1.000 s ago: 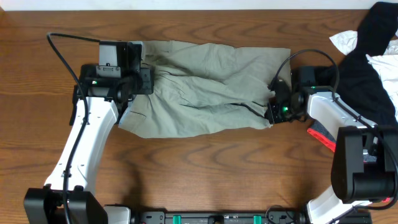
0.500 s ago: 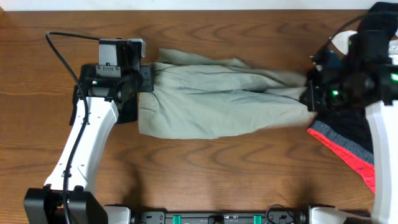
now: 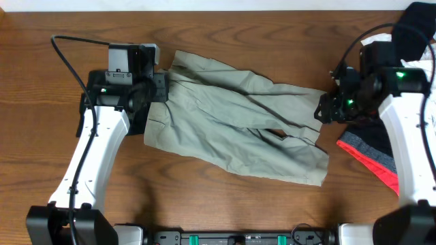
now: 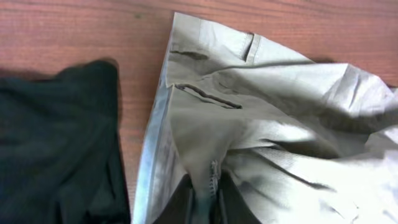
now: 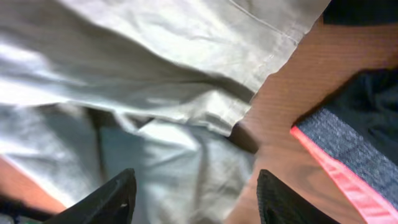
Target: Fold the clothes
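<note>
The pale khaki-green shorts lie spread at a slant across the table, waistband at the left and leg ends at the lower right. My left gripper sits at the waistband. In the left wrist view its fingers are shut on a fold of the shorts beside the zip. My right gripper hovers over the right leg end. In the right wrist view it stands open, with the shorts and table below.
A black garment lies on the table just left of the waistband. At the right edge is a pile: black cloth, white cloth and a dark piece with coral-pink trim, also seen under the right wrist.
The right gripper pulled the shorts taut to the right, then opened and let go. The leg end has dropped and the shorts now lie slanted. The left gripper has stayed put.
</note>
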